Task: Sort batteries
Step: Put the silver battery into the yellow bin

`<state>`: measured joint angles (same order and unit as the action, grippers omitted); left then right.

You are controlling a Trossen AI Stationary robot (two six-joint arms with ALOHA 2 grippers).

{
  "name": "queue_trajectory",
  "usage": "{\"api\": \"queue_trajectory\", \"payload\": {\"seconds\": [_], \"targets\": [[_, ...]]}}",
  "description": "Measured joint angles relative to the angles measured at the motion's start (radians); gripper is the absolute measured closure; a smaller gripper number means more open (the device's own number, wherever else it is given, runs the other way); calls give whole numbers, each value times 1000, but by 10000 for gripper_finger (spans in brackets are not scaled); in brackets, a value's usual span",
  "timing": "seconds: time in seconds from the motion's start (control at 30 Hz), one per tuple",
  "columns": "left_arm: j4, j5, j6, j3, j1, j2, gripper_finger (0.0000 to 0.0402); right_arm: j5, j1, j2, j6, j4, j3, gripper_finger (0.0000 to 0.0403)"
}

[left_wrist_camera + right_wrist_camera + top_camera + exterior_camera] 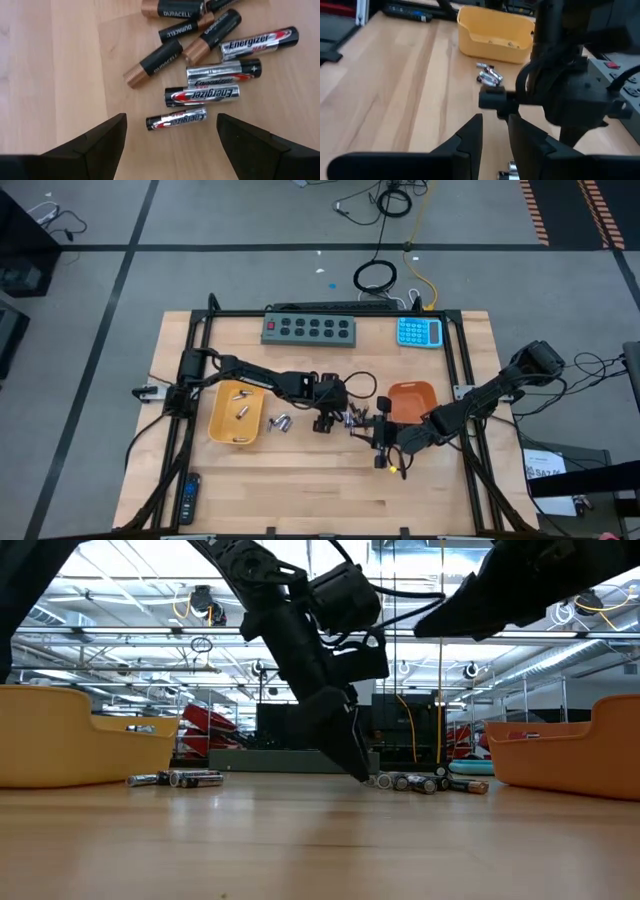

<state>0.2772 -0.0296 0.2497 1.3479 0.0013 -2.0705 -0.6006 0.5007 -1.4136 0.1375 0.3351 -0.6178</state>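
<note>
Wooden counter (pixel 300 490) at mid-sort: the batteries (pixel 200 75) lie loose at centre, directly under the left end effector (pixel 170 145), its fingers spread wide and empty, with a few strays (pixel 279 423) over at nine o'clock. Yellow tray (pixel 236 416) holds two or three already, orange tray (pixel 412 400) at three o'clock looks empty, so most remain; right end effector (pixel 495 132) hovers nearby, fingers nearly together, gripping nothing visible.

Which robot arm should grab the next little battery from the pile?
Probably the left. Its left gripper hangs open right over the pile of small silver and copper-black cylinder batteries, one lying between its fingers. The right gripper sits close beside, but its fingers are nearly together.
</note>
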Motion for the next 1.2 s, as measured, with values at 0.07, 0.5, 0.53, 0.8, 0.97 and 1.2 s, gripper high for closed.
{"api": "queue_trajectory", "payload": {"seconds": [0.07, 0.5, 0.53, 0.8, 0.97, 1.2], "targets": [[12, 1, -1, 0, 0, -2, 84, 0, 0, 0, 5, -3, 0, 319], [48, 27, -8, 0, -4, -2, 84, -5, 11, 0, 82, 18, 0, 318], [56, 29, -10, 0, -4, -2, 84, -5, 11, 0, 98, 28, 0, 318], [70, 20, -61, 0, -8, -2, 84, -1, 6, -7, 163, 50, -14, 319], [71, -4, -86, 0, -11, -2, 84, -1, -13, -4, 142, 0, -89, 319], [52, -27, -160, -1, -16, -2, 84, -5, -30, -3, 156, -174, -226, 319]]}}
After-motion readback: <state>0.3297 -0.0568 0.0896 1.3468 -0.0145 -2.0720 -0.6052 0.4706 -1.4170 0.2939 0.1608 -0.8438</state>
